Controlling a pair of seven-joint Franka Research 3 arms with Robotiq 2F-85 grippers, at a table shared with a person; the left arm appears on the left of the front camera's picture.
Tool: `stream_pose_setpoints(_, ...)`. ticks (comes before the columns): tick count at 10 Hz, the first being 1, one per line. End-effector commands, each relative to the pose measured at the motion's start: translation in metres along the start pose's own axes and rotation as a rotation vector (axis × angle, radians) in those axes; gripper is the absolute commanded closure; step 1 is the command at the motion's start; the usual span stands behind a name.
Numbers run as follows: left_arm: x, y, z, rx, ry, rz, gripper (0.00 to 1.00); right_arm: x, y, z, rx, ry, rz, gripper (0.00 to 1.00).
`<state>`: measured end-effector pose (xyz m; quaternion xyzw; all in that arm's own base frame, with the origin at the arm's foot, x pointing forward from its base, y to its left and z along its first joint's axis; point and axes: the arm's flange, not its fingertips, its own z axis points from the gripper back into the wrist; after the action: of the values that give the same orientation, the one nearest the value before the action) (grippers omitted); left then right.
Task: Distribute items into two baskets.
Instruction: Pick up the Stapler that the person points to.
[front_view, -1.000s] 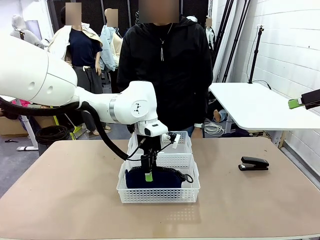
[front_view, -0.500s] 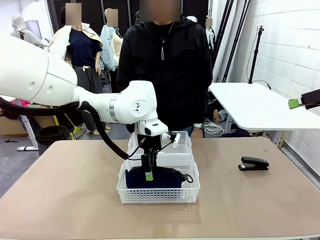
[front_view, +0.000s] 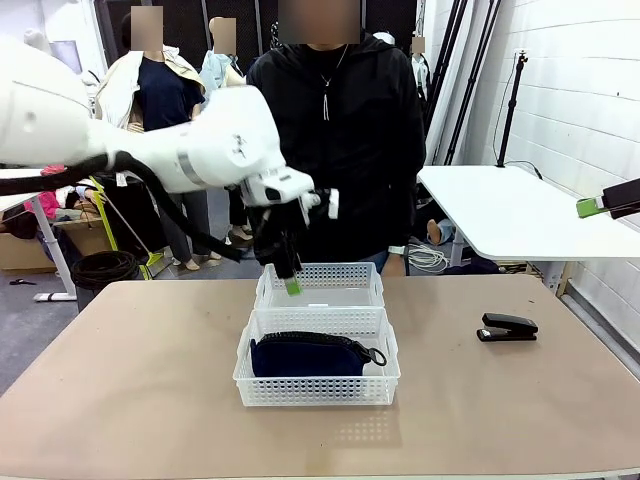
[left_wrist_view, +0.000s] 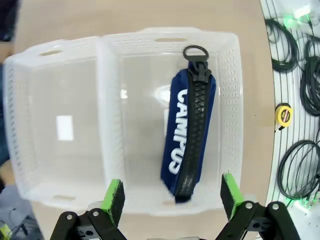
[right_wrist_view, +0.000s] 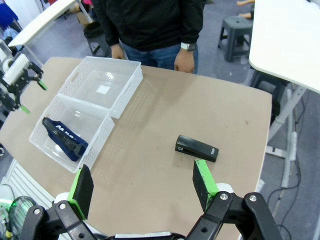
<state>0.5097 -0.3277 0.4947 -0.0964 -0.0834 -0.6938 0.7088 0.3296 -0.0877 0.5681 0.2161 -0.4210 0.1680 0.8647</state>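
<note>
While the soft navy-blue fabric pouch with a black zipper lies lengthwise inside the nearer white perforated plastic basket, the left claw hangs in the air above it and the farther matching white basket, green-padded fingers apart with nothing between them. The two baskets touch, side to side. The small black desk stapler sits on the tan bench, well right of them. The right claw hovers high over the bench, fingers spread and empty.
</note>
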Motion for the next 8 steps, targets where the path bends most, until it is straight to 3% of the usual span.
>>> stream_pose_setpoints(1,-0.035,-0.010,0.022,0.062,-0.015,0.091,0.00,0.000,0.000,-0.002,0.010,0.000,-0.002,0.00)
stream_pose_setpoints(5,-0.130,-0.021,0.106,0.151,-0.080,0.348,0.00,0.000,0.000,-0.002,0.010,0.000,-0.002,0.00)
stream_pose_setpoints(8,-0.222,-0.046,0.154,0.238,-0.244,0.538,0.00,0.000,0.000,-0.002,0.010,0.000,-0.002,0.00)
